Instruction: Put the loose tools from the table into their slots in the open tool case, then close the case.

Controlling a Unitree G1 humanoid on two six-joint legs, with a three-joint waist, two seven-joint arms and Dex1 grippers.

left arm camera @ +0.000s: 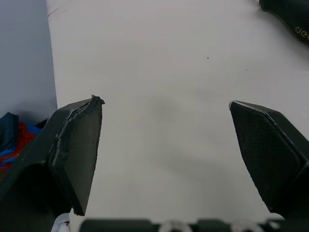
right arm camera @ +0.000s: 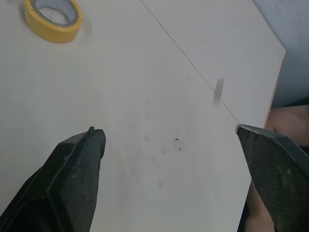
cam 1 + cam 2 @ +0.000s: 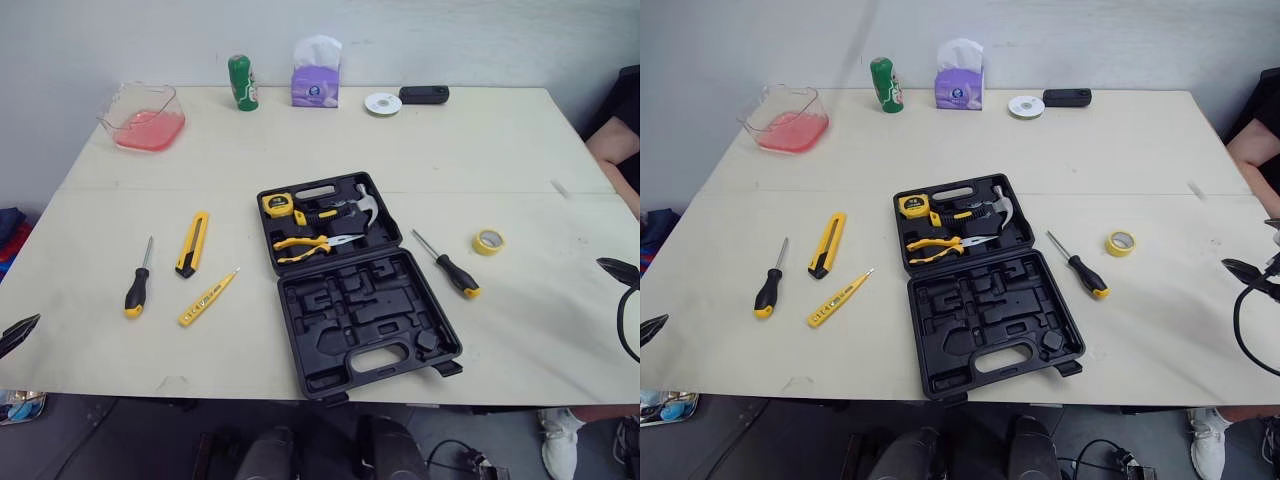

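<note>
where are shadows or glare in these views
Left eye view: even light, thin shadow under the tool case, no glare on the table; left wrist view: faint shadow ahead of the open left pincer; right wrist view: tape roll casts little shadow.

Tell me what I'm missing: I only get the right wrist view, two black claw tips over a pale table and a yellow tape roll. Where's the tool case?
Observer: The open tool case lies mid-table, to the left of your tape roll. A black-and-yellow screwdriver lies between them.
Operator: Anything inside it?
Observer: Yes. A tape measure, pliers and a hammer sit in its far half. The near half's slots look empty.
Operator: What's loose on the other side?
Observer: Left of the case lie a utility knife, a second screwdriver and a yellow tester pen.
</note>
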